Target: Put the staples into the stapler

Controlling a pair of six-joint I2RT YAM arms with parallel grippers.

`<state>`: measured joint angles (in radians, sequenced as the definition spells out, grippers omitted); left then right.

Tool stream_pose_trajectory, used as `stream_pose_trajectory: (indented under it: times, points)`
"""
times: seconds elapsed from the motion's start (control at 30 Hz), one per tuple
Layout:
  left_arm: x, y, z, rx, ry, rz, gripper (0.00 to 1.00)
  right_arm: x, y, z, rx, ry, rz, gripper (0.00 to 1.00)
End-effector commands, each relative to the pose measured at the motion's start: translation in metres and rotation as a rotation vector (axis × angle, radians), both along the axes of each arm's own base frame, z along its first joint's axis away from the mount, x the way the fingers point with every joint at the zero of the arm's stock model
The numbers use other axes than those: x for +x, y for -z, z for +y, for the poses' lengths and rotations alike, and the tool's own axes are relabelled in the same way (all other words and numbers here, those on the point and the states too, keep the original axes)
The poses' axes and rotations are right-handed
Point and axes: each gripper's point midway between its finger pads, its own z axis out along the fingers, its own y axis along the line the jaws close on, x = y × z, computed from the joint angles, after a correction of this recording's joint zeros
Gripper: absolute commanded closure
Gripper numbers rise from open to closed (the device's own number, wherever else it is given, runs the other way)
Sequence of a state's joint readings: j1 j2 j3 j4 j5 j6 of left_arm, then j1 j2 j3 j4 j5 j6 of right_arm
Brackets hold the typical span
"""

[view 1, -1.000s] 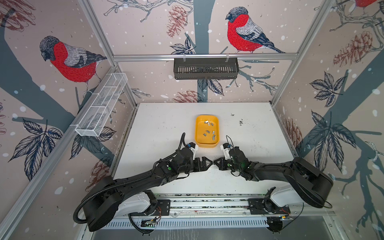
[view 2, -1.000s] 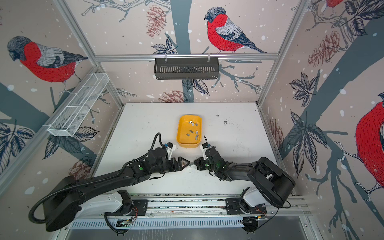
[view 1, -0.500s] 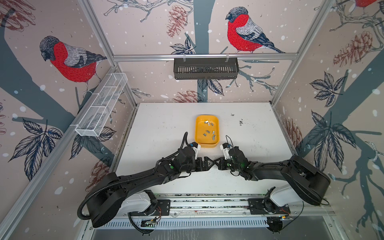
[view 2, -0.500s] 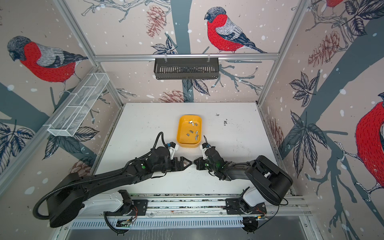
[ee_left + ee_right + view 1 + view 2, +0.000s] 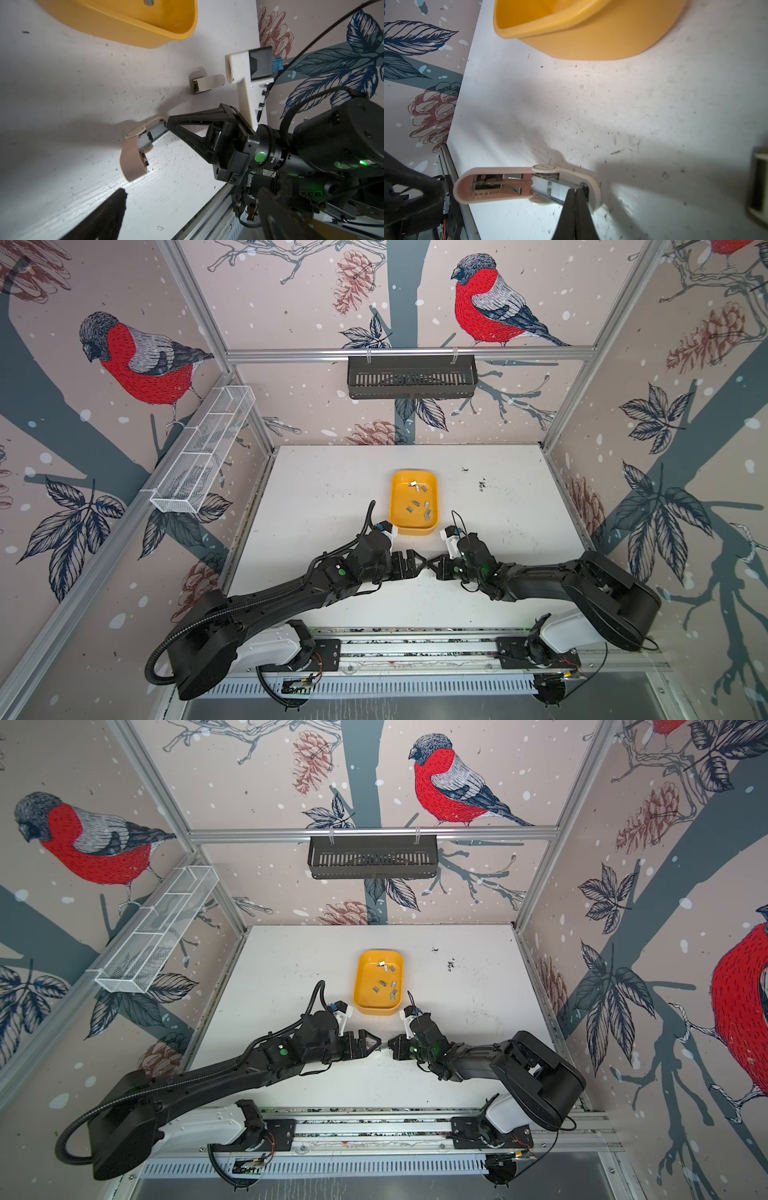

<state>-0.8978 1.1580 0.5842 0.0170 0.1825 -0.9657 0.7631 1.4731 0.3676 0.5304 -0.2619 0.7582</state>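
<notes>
- Wallpaper of red-breasted birds, pine cones and leaves covers the walls behind an aluminium frame. A black slatted basket [image 5: 411, 377] hangs on the back rail and a white wire-mesh basket [image 5: 199, 456] on the left one.
- Table [image 5: 324, 497]: white and matt, scuffed with fine dark scratches and specks.
- Tray [image 5: 413, 530]: smooth yellow plastic, a rounded rectangle with sloping walls. It sits mid-table, just beyond both grippers.
- Staples [image 5: 415, 502]: short grey metal strips lying loose at mixed angles on the tray's floor, around its middle and right side.
- Stapler [image 5: 529, 184]: small, pale pink plastic with rounded ends and a round hinge cap. It is held above the table between the two grippers, on the near side of the tray. Its lid is swung wide open, showing a coil spring and steel plate inside, and the steel magazine lies bare.
- Right gripper [image 5: 576, 190]: its black tapered fingers are pressed together, tips against the magazine's end. I cannot tell whether they pinch anything.
- Left gripper [image 5: 417, 563]: its fingers are spread wide. One dark, blurred finger [image 5: 110, 212] lies near the lid's rounded end, and contact is unclear.
- Cream stapler [image 5: 204, 84]: shut, with a metal nose. It lies on the table near the tray's corner, apart from both grippers.
</notes>
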Motion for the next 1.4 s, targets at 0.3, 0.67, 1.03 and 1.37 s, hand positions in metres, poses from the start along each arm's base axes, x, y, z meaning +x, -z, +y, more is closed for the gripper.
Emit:
stream_pose_trajectory:
  times: [0.3, 0.67, 1.03, 1.37]
  points:
    - [0.008, 0.011, -0.016, 0.015, 0.029, 0.021, 0.02, 0.002, -0.006, 0.003, 0.012, -0.01, -0.02, 0.95]
    - [0.009, -0.007, -0.041, -0.092, 0.108, -0.019, 0.02, 0.003, -0.006, 0.002, 0.003, -0.009, -0.03, 0.95]
    - [0.012, -0.002, -0.059, -0.103, 0.174, -0.042, 0.02, 0.003, -0.008, 0.0, -0.001, -0.008, -0.046, 0.94]
    - [0.016, 0.007, -0.071, -0.115, 0.208, -0.042, 0.03, 0.001, -0.013, -0.006, 0.042, 0.002, -0.043, 0.86]
